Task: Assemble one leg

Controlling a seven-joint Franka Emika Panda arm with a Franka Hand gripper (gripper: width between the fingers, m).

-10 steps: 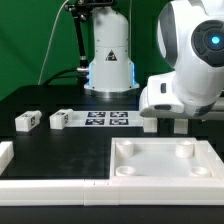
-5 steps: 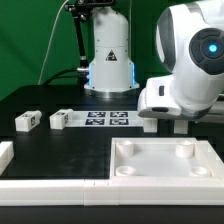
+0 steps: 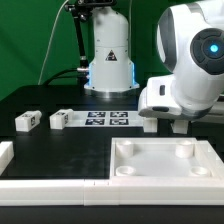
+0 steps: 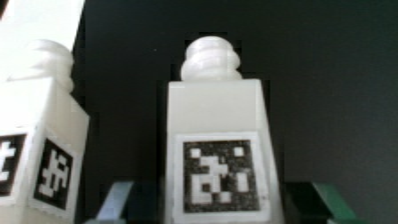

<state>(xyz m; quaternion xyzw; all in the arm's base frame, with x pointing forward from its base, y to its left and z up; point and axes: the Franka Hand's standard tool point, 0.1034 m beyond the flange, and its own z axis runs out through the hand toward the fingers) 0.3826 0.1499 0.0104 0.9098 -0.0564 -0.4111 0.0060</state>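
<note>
In the wrist view a white leg point(image 4: 221, 130) with a black-and-white tag and a rounded peg end lies between my fingers. My gripper point(image 4: 226, 192) is closed on the leg: one finger point(image 4: 121, 202) and the other stand on either side of the leg. A second leg point(image 4: 43, 125) lies close beside it. In the exterior view my gripper point(image 3: 165, 123) is low over the table behind the large white panel point(image 3: 160, 172), and these two legs are mostly hidden by it. Two more legs point(image 3: 27, 121) point(image 3: 62, 119) lie at the exterior view's left.
The marker board point(image 3: 106, 119) lies between the left legs and my gripper. White frame rails point(image 3: 50, 186) run along the front edge at the exterior view's left. The robot base point(image 3: 108, 60) stands at the back.
The arm has shifted very slightly. Nothing else has moved but a leg has been gripped.
</note>
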